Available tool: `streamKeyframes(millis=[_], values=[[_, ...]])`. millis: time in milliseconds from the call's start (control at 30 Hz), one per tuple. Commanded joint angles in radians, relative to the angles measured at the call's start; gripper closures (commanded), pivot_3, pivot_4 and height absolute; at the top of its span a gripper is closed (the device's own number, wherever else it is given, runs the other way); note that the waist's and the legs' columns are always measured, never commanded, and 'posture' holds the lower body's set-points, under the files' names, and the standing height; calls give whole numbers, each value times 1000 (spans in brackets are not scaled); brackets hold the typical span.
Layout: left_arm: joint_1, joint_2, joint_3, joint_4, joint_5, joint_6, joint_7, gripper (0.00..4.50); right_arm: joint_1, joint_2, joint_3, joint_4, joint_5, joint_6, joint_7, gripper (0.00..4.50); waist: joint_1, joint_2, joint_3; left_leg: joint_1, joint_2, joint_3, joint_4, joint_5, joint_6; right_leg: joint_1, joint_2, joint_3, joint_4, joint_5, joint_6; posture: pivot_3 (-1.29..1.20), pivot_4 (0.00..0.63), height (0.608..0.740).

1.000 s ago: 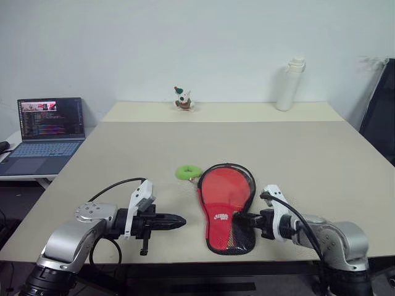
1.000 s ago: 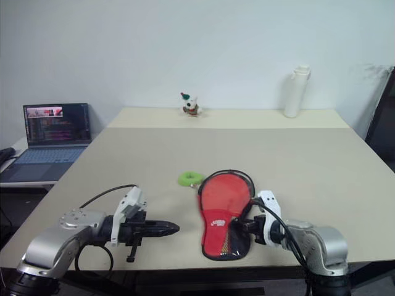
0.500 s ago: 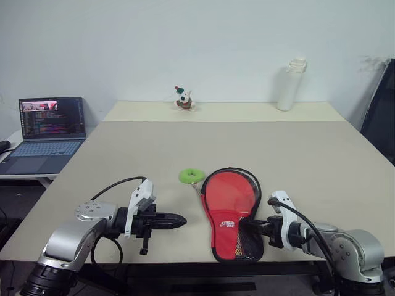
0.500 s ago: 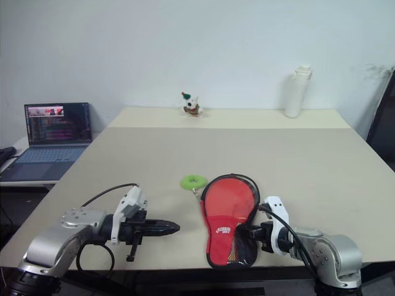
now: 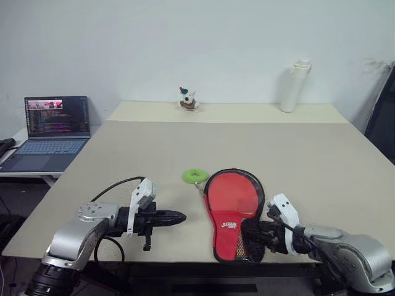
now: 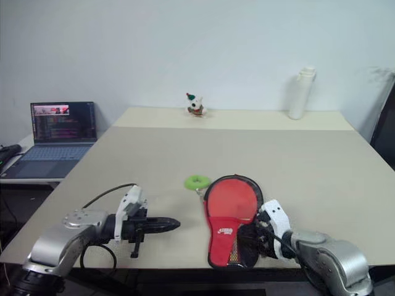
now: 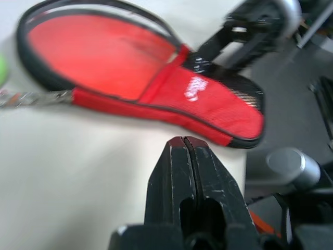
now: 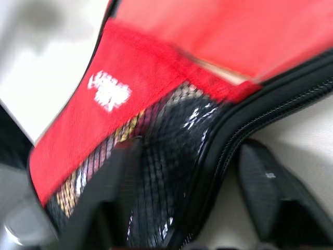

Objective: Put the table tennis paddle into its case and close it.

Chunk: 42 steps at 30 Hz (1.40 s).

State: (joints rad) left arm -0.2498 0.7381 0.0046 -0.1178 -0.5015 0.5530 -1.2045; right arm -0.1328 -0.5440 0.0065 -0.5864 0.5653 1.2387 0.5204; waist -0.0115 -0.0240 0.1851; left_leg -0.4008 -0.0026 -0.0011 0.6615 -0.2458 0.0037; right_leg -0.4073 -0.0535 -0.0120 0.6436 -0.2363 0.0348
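You're looking at two silver-grey rounded forearm shells, each ending in a black wrist block with a white angular bracket on top. A black cable loops from behind the left bracket back to the arm, another trails along the right. The left gripper (image 5: 179, 217) tapers to scuffed black fingers (image 7: 174, 179); the right gripper (image 5: 252, 231) has broader, matte black fingers (image 8: 263, 190).

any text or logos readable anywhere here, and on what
Nothing can be read outright.
White logo print on the case, on its red lower panel: too small and blurred to read.
Lines of text on the laptop screen: too small to read.
No lettering visible on the white bottle or the small figurine.
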Motion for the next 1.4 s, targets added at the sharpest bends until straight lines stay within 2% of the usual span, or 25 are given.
streamKeyframes(millis=[33, 167, 300, 400, 500, 767, 933, 1167, 1267, 1400], values=[[-26, -18, 32, 4, 0, -32, 43, 4500, 32, -74, -27, -29, 33, -78, 94, 13, 4, 0, 0, 0, -1, 1, 0, 0, 0, 0, 0, 1, 0, 0, 0, 0, 150, 740], [-53, -42, 48, 57, 15, -74, 86, 4500, 0, -87, -134, -57, 153, -94, 160, 13, 10, -1, 1, 0, 0, 1, 0, 0, 0, 0, -1, 1, 0, 1, 2, 0, 150, 740], [-121, -81, 57, 132, 36, -117, 141, 4500, -85, -101, -164, -21, 170, -118, 160, 13, 9, -1, 1, 0, 2, 0, 0, 0, 0, -1, -1, 0, 1, 1, 2, 0, 150, 740], [-183, -105, 65, 190, 52, -130, 186, 3939, -146, -119, -157, 20, 154, -143, 159, 0, 10, -1, 1, 0, 3, 0, 0, 0, 0, -1, 0, 0, 1, 2, 3, 0, 150, 740], [-241, -116, 56, 262, 97, -164, 232, 2946, -204, -114, -135, 56, 141, -170, 148, 0, 10, -1, 1, -1, 1, 1, -1, 0, 0, -1, 1, 0, 1, 2, 4, 0, 150, 740], [-400, -161, -14, 495, 243, -266, 293, 122, -319, 21, 33, 137, 64, -245, 83, 0, 9, -1, 1, -1, 0, 1, 0, 0, 0, -2, 1, 0, 2, 3, 4, 0, 150, 740], [-544, -232, -59, 736, 334, -311, 340, 55, -342, 96, 119, 184, 8, -294, 60, 0, 11, -1, 2, -2, -2, 0, 1, 0, 0, -2, 0, 0, 2, 6, 2, 0, 150, 740], [-725, -320, -88, 1090, 410, -385, 323, 55, -338, 135, 142, 196, -26, -313, 44, 0, 9, -1, 2, -4, -2, 1, 1, 0, 0, -4, 0, 0, 2, 6, 3, 0, 150, 740], [-758, -355, -108, 1196, 454, -417, 318, 55, -330, 147, 153, 189, -42, -316, 33, 0, 9, -1, 2, -4, -2, 1, 0, 0, 0, -4, 0, 0, 2, 6, 3, 0, 150, 740], [-764, -374, -111, 1247, 478, -438, 295, 55, -328, 159, 173, 188, -76, -324, 6, 0, 8, -1, 2, -4, -2, 1, 1, 0, 0, -4, 0, 0, 2, 6, 3, 0, 150, 740]])
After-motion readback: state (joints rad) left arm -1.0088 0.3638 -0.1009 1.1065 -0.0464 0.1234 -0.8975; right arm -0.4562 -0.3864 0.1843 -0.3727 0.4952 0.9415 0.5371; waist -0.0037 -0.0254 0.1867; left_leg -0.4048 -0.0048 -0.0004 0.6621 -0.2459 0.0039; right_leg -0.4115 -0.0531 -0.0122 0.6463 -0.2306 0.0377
